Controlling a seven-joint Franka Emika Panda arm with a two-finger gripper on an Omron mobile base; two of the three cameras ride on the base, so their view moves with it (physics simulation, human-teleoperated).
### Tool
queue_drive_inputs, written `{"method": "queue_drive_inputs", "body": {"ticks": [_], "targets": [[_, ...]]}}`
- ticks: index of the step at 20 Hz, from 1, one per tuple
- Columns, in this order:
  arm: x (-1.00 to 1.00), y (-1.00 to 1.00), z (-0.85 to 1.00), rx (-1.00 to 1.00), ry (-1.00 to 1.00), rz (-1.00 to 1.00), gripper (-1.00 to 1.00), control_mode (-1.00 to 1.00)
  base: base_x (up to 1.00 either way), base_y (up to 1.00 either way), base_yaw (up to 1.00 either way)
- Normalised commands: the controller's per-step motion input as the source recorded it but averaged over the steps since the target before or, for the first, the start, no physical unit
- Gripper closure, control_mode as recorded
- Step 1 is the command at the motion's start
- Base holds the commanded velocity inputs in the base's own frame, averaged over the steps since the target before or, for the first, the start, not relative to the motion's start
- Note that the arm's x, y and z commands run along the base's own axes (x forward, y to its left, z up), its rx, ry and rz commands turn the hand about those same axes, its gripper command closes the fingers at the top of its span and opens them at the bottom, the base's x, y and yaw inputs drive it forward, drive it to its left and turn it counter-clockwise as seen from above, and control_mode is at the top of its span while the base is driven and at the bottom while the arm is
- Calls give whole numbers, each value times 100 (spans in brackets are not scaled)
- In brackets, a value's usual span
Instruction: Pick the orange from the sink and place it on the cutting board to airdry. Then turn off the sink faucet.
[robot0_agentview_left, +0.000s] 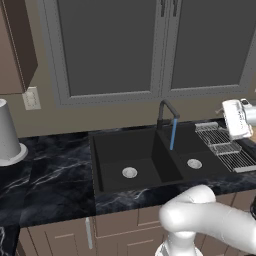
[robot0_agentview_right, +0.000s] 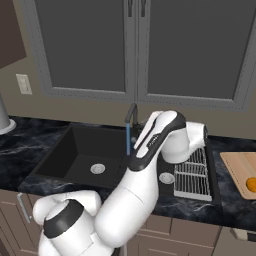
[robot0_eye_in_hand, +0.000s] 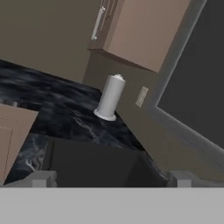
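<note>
two black sink (robot0_agentview_left: 145, 150) basins in marble counter (robot0_agentview_left: 50, 170), faucet (robot0_agentview_left: 167, 114) running, fingers' (robot0_eye_in_hand: 41, 178) spread unclear

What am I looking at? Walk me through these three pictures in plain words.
This is a rendered kitchen with a white robot arm on a driving base. Two pictures come from cameras on the base, behind the arm to its left and right. The third comes from a camera on the hand, tilted, looking along the gripper. Its two fingertips stand wide apart with nothing between them, so it holds nothing.

On the black counter is a double sink, and a blue water stream runs from the faucet. Right of it lie a wire dish rack and a cutting board with the orange on it. At the far left stands a white cylinder.
</note>
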Motion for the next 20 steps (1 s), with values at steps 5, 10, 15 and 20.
{"method": "queue_drive_inputs", "body": {"ticks": [5, 10, 15, 20], "targets": [[-5, 24, -30, -7, 0, -4, -100, -100, 0, 0, 0], [-41, 1, -21, 0, 1, 0, -100, -100, 0, 0, 0], [-34, 0, -12, 2, -1, 0, -100, -100, 0, 0, 0], [11, 6, 0, 0, 1, -9, -100, -100, 0, 0, 0]]}}
